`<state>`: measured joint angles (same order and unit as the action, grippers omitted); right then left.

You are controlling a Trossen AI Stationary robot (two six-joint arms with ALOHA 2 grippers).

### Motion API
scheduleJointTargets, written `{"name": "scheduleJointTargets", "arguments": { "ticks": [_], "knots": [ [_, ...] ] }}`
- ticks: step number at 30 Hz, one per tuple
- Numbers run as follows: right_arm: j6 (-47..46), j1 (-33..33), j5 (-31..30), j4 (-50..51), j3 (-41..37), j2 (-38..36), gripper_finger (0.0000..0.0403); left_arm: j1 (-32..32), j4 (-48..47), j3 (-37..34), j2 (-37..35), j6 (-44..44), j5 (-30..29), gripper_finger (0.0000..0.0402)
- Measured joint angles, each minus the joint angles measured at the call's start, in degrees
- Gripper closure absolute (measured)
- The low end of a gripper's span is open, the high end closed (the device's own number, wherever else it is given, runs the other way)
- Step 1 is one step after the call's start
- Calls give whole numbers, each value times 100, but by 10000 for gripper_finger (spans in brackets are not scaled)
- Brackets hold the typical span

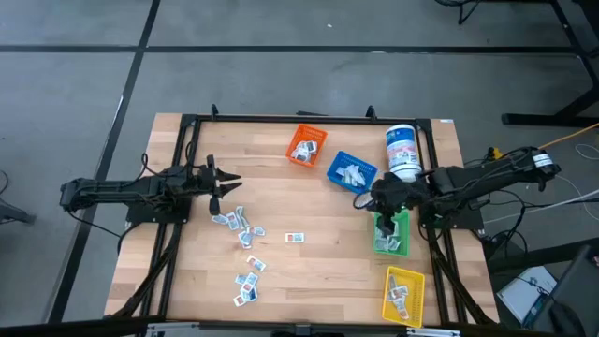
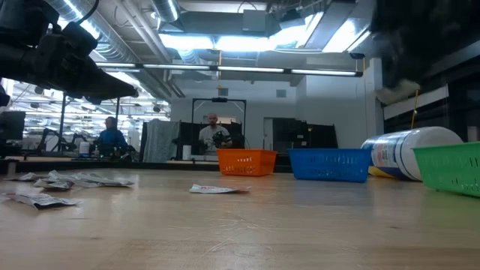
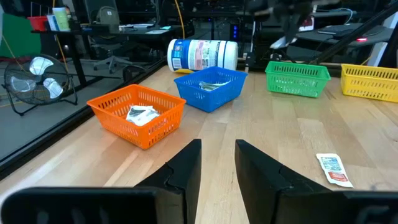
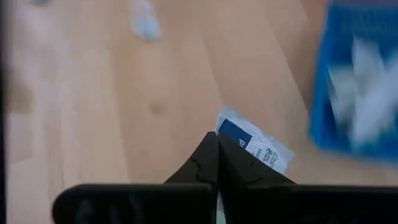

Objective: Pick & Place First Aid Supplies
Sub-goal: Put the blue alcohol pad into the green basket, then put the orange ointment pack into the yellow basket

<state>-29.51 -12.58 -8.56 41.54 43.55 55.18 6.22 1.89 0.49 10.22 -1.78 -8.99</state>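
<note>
The orange bin (image 3: 138, 115) and blue bin (image 3: 210, 87) each held packets. The right hand (image 4: 218, 163) pinched a white packet (image 4: 256, 147); the left hand (image 3: 217, 165) hung parted, empty.

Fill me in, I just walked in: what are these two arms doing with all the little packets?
They are sorting first aid packets into coloured bins. The right end effector is shut on a white packet with blue print, beside the blue bin. The left end effector is open and empty above the loose packets on the table. The orange bin, green bin and yellow bin each hold some already.
</note>
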Motion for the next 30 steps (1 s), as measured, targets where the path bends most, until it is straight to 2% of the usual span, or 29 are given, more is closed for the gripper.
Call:
{"name": "scheduleJointTargets", "arguments": {
  "ticks": [5, 9, 18, 25, 30],
  "knots": [
    [-1380, -257, -238, 1152, 0, 261, 400, 0, 0, -2, 0, 1, 2, 311],
    [-1845, -534, -240, 1288, 0, 453, 399, 0, 0, -2, 0, 2, 2, 309],
    [-2081, -882, -201, 1233, 0, 852, 375, 0, 0, -2, 1, 1, 4, 309],
    [-2153, -928, 781, 1251, 0, 1156, 333, 0, 0, -1, 0, 1, 4, 311],
    [-1898, -926, 817, 1067, 0, 1344, 307, 0, 0, -1, 2, 2, 4, 309]
  ]
}}
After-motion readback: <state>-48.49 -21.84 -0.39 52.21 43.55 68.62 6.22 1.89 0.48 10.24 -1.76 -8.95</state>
